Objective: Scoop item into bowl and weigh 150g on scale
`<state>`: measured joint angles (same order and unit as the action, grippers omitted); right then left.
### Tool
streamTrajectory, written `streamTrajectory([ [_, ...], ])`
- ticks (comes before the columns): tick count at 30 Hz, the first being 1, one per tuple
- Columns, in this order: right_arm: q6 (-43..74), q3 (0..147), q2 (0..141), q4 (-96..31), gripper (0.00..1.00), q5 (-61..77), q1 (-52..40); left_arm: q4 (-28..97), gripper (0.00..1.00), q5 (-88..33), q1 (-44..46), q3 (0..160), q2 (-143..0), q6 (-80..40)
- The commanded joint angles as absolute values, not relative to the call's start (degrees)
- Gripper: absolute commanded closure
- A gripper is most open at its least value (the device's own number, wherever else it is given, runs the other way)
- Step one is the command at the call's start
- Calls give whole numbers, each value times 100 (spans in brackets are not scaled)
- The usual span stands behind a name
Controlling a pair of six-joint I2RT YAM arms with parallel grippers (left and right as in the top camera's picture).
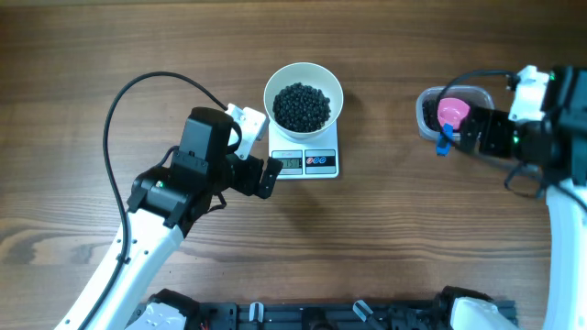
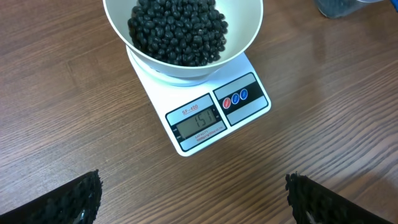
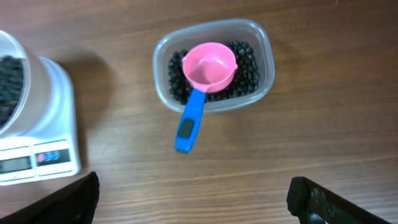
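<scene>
Black end effectors (image 2: 193, 194) (image 3: 193, 195) both gape wide, empty.

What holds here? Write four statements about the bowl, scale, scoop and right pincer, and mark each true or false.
1. The bowl stands on the scale. True.
2. The pink scoop lies flat on the bare table. False: the scoop rests in the clear tub, with its blue handle sticking out over the rim.
3. The bowl holds a heap of black beans. True.
4. The right pincer grips the scoop. False: the right pincer is open and apart from it.
</scene>
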<state>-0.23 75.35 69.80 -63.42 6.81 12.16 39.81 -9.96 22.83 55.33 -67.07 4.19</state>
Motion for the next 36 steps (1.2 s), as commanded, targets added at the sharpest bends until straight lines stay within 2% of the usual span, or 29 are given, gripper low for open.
streamTrajectory([
  [1, 228, 7572, 6436, -6573, 0, 1044, 1208, 3966, 0, -1083, 2314, 5507, -6720, 425],
  [14, 233, 7572, 4984, -7384, 0, 1050, 1208, 3966, 0, -1083, 2314, 5507, -6720, 425],
  [36, 510, 7572, 4928, -7443, 0, 1052, 1208, 3966, 0, -1083, 2314, 5507, -6720, 425],
])
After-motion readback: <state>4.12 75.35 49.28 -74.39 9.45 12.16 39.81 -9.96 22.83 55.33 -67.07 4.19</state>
